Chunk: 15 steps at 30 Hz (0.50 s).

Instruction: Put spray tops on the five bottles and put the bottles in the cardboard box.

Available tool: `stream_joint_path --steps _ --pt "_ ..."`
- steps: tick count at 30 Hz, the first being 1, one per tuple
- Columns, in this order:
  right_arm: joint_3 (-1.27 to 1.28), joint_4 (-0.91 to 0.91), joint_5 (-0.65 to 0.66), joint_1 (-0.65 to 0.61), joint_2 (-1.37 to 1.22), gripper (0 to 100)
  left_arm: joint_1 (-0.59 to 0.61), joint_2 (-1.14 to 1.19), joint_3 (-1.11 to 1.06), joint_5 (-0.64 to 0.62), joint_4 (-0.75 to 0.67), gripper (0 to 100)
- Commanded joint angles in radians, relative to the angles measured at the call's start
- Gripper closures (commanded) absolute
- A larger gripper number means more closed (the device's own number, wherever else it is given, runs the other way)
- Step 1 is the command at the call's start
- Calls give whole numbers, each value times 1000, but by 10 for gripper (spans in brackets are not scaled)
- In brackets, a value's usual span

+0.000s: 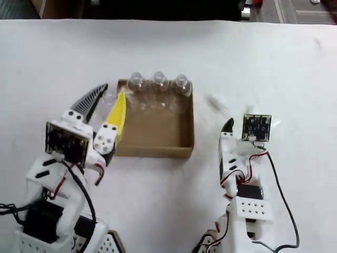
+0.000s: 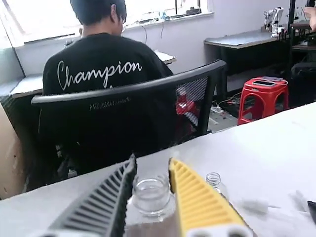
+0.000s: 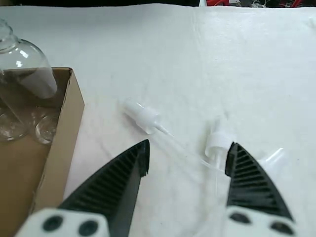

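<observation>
Three bottles [image 1: 158, 84], seemingly topless, stand in the box [image 1: 158, 142] just beyond the left claw [image 1: 113, 91], which pinches a fourth bare-necked bottle [image 2: 148, 197], while loose tops [image 3: 143, 114] lie on the desk [image 1: 263, 63] before the spread right claw [image 3: 188, 144], so capping looks wholly undone.

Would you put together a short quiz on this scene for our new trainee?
1. True or false: the bottle between the left gripper's fingers has a bare, open neck.
2. How many bottles stand inside the cardboard box, along its far wall? A one, B three, C five.
3. Which gripper is open beside the spray tops lying on the table?
Key: 1 true; 2 B; 3 the right gripper.
</observation>
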State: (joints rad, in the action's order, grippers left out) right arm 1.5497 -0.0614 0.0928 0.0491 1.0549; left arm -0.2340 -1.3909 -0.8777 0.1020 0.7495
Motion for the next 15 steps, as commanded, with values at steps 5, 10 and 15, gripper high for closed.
stream_joint_path --steps 5,10,15 --pt "-5 41 14 1 5 772 30 -225 -207 -91 -233 979" --pt "-5 41 14 1 5 772 21 -351 -364 -15 -358 979" --pt "-5 41 14 -1 5 772 21 -384 -382 -14 -358 979"
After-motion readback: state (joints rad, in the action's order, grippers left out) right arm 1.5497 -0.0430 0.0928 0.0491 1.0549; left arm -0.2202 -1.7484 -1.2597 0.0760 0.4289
